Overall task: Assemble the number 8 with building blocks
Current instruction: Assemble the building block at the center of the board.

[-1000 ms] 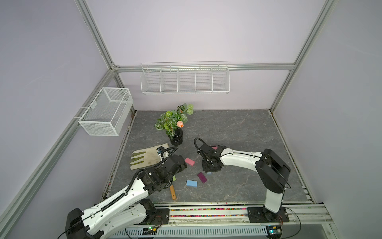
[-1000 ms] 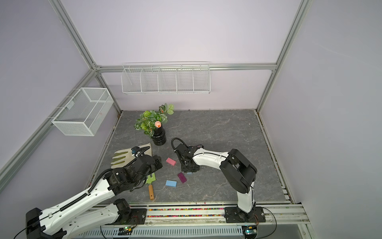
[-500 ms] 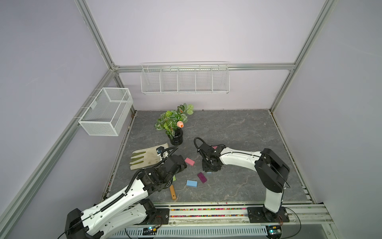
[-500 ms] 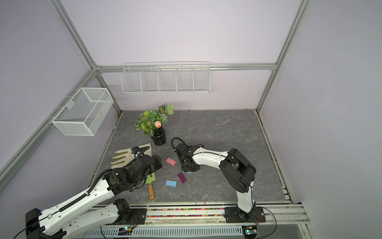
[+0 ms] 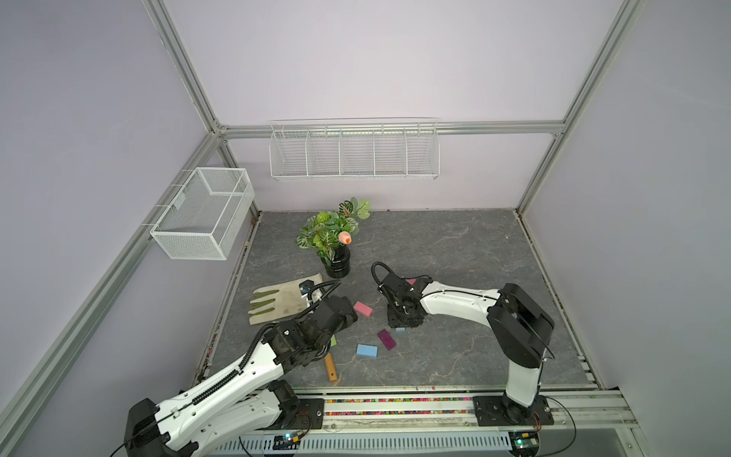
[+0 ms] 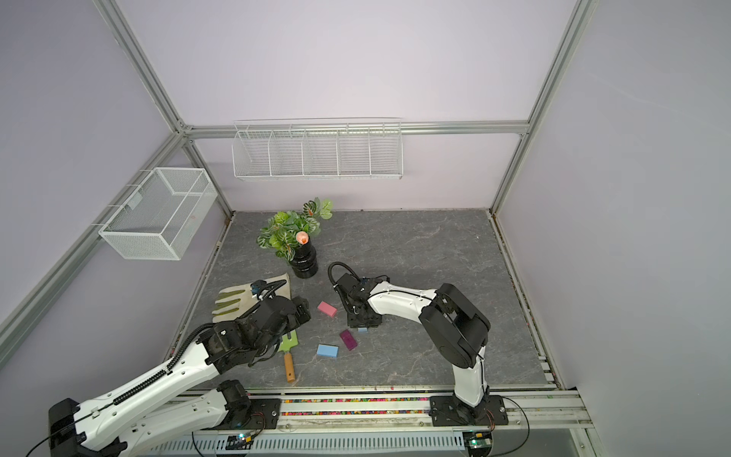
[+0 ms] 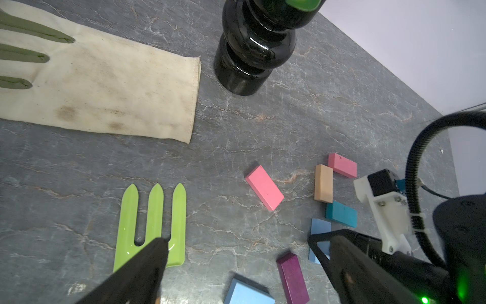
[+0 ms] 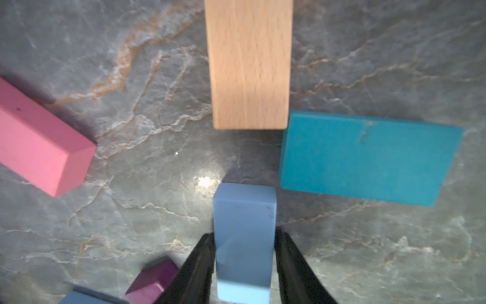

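- Four of the seven bricks are at the figure. The tan brick (image 7: 323, 183) makes one upright stroke. A pink brick (image 7: 342, 165) lies crosswise at its far end, touching or nearly so. The teal brick (image 7: 341, 213) lies crosswise at its near end.
- A light blue brick (image 8: 244, 205) lies in line with the tan brick, a little apart from its near end. I judge it to be the lower stroke of the same side.
- The right gripper (image 8: 244, 233) has its jaws along both long sides of this light blue brick. Whether they press it or only stand beside it, I cannot tell.
- Left to do, in my judgement, are the two strokes of the other side and the closing bar.
- The second pink brick (image 7: 264, 187) lies loose beside the tan brick, on the side away from the teal brick. The dark purple brick (image 7: 293, 279) and the second light blue brick (image 7: 248, 293) lie farther off, beyond its near end.
- The left gripper (image 7: 236, 239) hangs well apart from the tan brick, its jaws wide apart and empty.
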### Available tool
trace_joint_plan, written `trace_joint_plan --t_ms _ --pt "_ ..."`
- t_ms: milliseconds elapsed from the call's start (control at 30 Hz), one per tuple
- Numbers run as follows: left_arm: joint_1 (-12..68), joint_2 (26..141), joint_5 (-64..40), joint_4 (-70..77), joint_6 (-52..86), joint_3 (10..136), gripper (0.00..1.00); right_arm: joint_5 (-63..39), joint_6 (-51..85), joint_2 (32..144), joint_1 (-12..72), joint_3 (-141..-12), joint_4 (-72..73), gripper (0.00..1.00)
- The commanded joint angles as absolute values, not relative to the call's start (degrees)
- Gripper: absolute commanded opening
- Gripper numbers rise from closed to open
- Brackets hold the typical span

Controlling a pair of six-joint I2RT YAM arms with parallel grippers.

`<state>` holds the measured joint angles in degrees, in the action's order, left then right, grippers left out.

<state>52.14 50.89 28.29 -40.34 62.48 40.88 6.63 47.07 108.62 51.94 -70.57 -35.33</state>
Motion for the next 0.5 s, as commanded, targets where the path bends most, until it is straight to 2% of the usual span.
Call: trace_joint_plan --t_ms 0,267,467 --pt "52.26 50.49 29.56 -39.99 62.58 40.61 1.00 9.37 46.69 109.89 50.98 -69.35 -36.92 0.47" --pt "52.25 50.22 29.58 -40.06 62.58 40.78 1.00 9.86 46.39 106.64 51.06 -68.94 -37.87 0.48" --pt "52.26 50.37 29.90 -39.60 62.58 40.78 1.00 11.27 46.42 99.55 51.89 -67.00 -38.86 0.49"
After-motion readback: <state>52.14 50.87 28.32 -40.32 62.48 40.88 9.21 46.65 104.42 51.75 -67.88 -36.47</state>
